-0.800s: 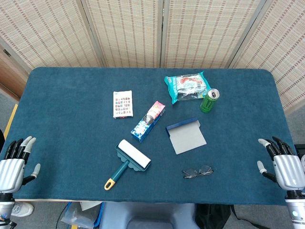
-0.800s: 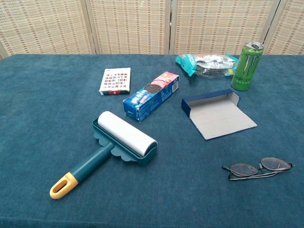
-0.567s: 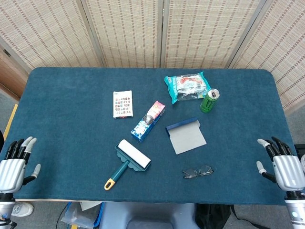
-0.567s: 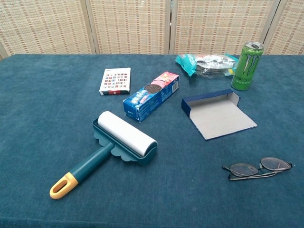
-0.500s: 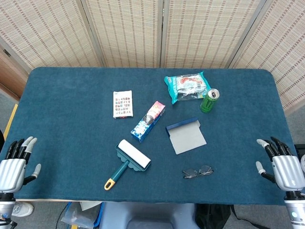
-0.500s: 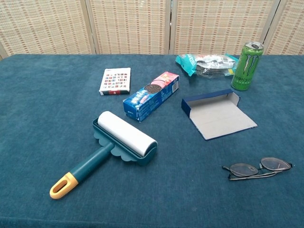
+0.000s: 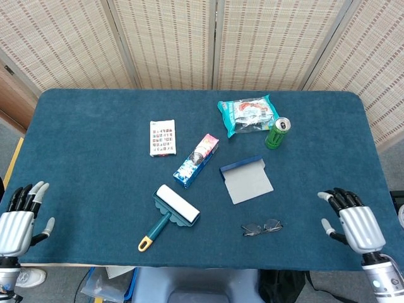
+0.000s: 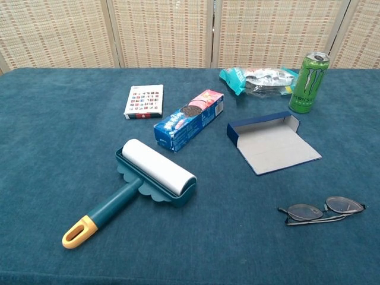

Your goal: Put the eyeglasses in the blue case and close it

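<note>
The eyeglasses [image 7: 262, 226] [image 8: 322, 210] lie folded flat on the blue tablecloth near the front edge, right of centre. Just behind them the blue case [image 7: 246, 179] [image 8: 272, 141] lies open, its grey inside facing up. My right hand [image 7: 351, 223] hovers at the front right of the table, to the right of the glasses, fingers spread and empty. At the front left corner my left hand [image 7: 17, 218] also holds nothing, fingers apart. Neither hand shows in the chest view.
A lint roller [image 7: 172, 210] lies left of the glasses, a cookie box [image 7: 196, 160] and a card pack [image 7: 162, 137] behind it. A green can [image 7: 276, 132] and a snack bag [image 7: 248, 114] stand behind the case. Folding screens close the far side.
My right hand has moved left, toward the glasses. The left hand and all the objects have stayed put.
</note>
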Tool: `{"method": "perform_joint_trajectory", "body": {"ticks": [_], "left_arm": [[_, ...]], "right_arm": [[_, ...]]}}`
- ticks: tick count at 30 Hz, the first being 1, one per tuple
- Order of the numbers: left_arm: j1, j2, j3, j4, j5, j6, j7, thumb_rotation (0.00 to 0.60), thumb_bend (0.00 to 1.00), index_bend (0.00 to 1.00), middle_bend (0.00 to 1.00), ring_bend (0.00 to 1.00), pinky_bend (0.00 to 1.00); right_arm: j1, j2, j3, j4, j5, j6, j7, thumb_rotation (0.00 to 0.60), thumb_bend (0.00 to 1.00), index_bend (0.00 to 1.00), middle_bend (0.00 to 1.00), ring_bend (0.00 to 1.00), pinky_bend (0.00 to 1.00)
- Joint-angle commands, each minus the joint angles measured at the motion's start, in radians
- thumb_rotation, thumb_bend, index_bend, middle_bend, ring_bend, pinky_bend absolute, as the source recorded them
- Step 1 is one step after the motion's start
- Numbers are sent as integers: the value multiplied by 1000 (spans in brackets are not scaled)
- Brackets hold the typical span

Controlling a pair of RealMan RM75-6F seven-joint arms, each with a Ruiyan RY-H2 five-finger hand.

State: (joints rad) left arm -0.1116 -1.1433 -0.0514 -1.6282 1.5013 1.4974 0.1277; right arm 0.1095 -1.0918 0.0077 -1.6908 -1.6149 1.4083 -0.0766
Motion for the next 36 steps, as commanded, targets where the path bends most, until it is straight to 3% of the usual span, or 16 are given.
{"method": "perform_joint_trajectory", "body": {"ticks": [1, 14, 36], "left_arm": [[2, 1, 1, -1, 2, 3, -1, 600, 382, 3, 0, 0, 0], [27, 12, 9, -1, -1, 28, -15, 600, 382, 3, 0, 0, 0], [36, 11, 13, 20, 0, 23, -45, 600, 381, 3, 0, 0, 0]], "right_arm": [[40, -15, -15, -8, -39, -53, -29, 600, 364, 267, 236, 153, 186], [192, -129, -59, 27, -89, -310, -109, 600, 364, 338, 203, 125, 186], [262, -250, -59, 125, 16, -419, -183, 600, 364, 362, 203, 111, 186]]}}
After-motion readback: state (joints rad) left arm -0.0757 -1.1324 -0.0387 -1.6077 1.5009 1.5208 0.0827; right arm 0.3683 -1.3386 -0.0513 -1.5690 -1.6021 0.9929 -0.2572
